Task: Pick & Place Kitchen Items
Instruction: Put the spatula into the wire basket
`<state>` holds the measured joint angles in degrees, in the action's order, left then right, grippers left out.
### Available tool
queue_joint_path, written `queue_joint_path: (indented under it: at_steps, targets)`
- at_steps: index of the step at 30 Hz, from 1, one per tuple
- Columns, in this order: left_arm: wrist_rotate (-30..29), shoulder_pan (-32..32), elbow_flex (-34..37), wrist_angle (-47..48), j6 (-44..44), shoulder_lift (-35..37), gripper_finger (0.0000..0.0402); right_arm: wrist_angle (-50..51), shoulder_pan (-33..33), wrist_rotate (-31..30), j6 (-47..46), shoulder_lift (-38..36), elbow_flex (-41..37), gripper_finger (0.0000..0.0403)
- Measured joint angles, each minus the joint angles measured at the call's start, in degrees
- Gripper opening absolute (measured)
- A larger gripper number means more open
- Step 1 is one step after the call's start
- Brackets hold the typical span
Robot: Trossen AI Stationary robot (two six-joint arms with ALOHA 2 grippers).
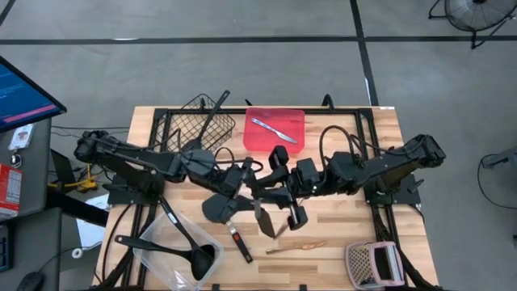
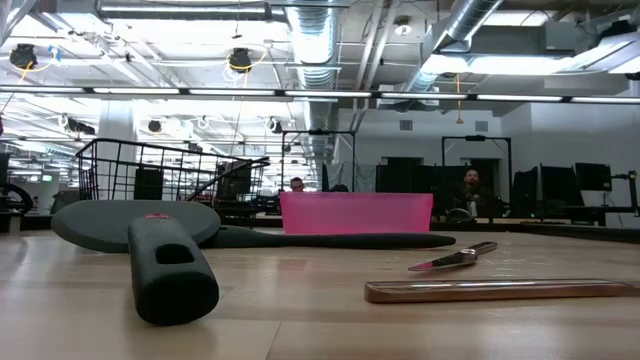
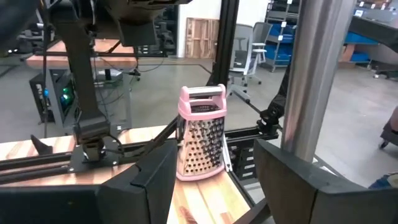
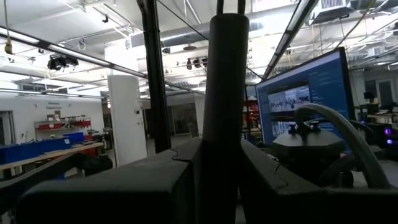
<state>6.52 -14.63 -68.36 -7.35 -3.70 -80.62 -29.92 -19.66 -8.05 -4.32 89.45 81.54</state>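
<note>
Fat black rubbery handle (image 2: 170,268) is lying nearest; at table centre the right gripper (image 1: 279,194) is clamping a dark upright handle (image 4: 221,112), while the left gripper (image 1: 238,179) is gaping empty beside it. Next, probably carrying it toward a container.

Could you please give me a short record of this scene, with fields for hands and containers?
left hand: open, holding nothing, over mid-table
right hand: shut on black handle
red tray: holds silver knife
clear tub: holds black ladle
pink grater: standing at a table corner, untouched
</note>
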Motion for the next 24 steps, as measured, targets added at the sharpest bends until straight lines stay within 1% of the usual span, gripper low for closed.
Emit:
queue_joint_path:
  at_steps: [4,8,13,17,20,24]
  targets:
    - [0.31,0.12,0.02,0.02,0.00,0.00,0.0198,-0.02,-0.33,0.37,0.26,0.00,0.00,0.0068]
    - [0.29,1.00,0.00,-0.04,-0.02,0.00,0.0198,-1.31,-1.61,-0.30,2.81,0.04,0.00,0.0068]
    - [-0.63,2.29,0.00,2.77,-0.24,0.00,0.0198,-0.57,-2.41,-1.84,3.93,-1.12,-0.09,0.0068]
    - [-0.87,2.96,-0.07,3.01,-0.33,0.03,0.0199,1.64,-3.86,-4.38,6.42,-3.33,-0.09,0.0068]
    - [-1.11,3.10,-0.07,3.73,-0.33,0.70,0.0210,3.19,-5.49,-6.36,8.94,-5.17,-0.09,0.0068]
    - [-0.62,3.08,0.02,4.33,0.36,1.39,0.0244,4.47,-7.95,-10.36,13.51,-7.80,-0.04,0.0068]
